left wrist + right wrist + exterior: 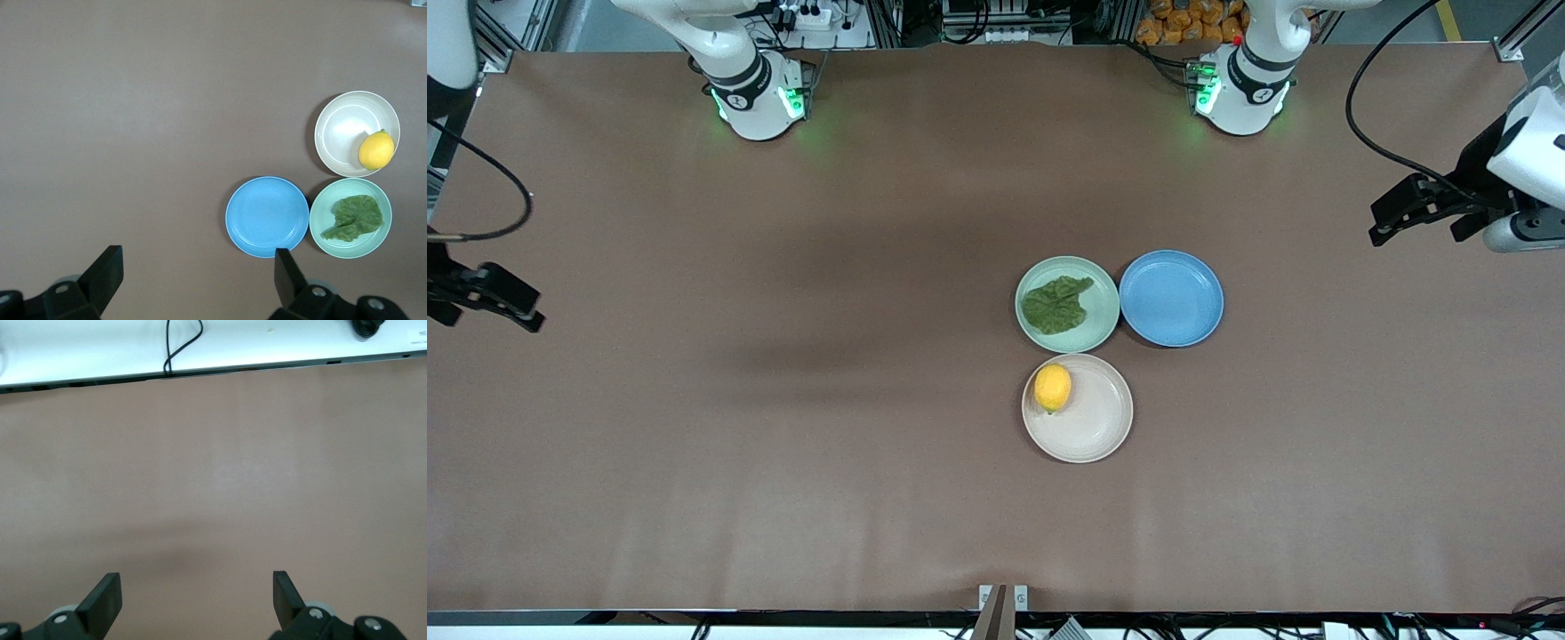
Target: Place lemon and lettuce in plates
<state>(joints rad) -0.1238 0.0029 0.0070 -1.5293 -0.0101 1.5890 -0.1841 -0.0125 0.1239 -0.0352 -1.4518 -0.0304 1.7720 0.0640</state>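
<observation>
The yellow lemon (1052, 388) lies in the beige-white plate (1094, 418), close to its rim. The dark green lettuce (1057, 304) lies flat in the mint green plate (1104, 311), which sits just farther from the front camera than the beige-white plate and touches it. The left wrist view shows the lemon (376, 150), the lettuce (355, 217) and both plates (340, 130) (373, 248). My left gripper (1414, 218) (198, 257) is open and empty, up over the left arm's end of the table. My right gripper (494, 302) (197, 580) is open and empty over the right arm's end.
An empty blue plate (1171, 298) (267, 215) sits beside the mint green plate, toward the left arm's end. The brown table top (783, 400) runs wide around the three plates. The right wrist view shows the table's edge (220, 370) with a black cable.
</observation>
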